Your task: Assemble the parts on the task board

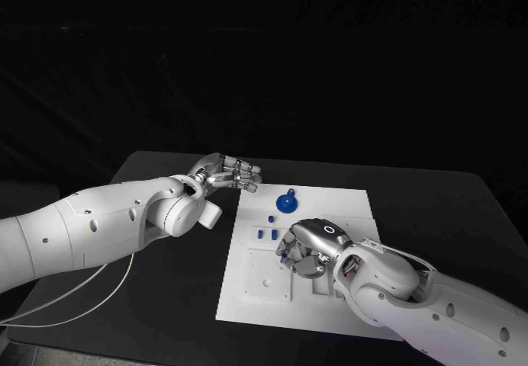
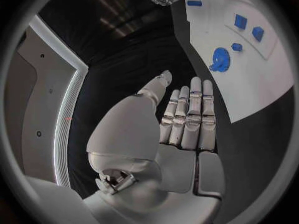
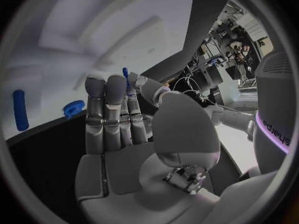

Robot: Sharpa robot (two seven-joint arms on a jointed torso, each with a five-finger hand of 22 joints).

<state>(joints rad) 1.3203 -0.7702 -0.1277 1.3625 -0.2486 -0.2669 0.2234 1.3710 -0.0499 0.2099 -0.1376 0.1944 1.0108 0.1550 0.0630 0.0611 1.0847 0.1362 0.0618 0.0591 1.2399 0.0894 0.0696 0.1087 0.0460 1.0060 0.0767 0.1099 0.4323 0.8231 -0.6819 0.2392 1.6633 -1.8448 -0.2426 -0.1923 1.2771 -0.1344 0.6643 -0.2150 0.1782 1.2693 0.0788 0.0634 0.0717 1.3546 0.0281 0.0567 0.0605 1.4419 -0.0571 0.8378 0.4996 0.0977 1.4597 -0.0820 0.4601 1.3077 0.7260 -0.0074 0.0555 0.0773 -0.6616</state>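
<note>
While the right hand sits low over the board mid-bench, it pinches a small blue part between thumb and fingertip. Left hand hovers off the board's far-left corner, fingers apart, holding nothing. Blue gear lies near the board's far edge, blue pegs beside the right hand. Parts look light, rigid, smooth plastic, likely slippery; pinch by the sides.

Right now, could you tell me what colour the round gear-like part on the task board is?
Blue; the gear-like part shows best in the left wrist view.
</note>
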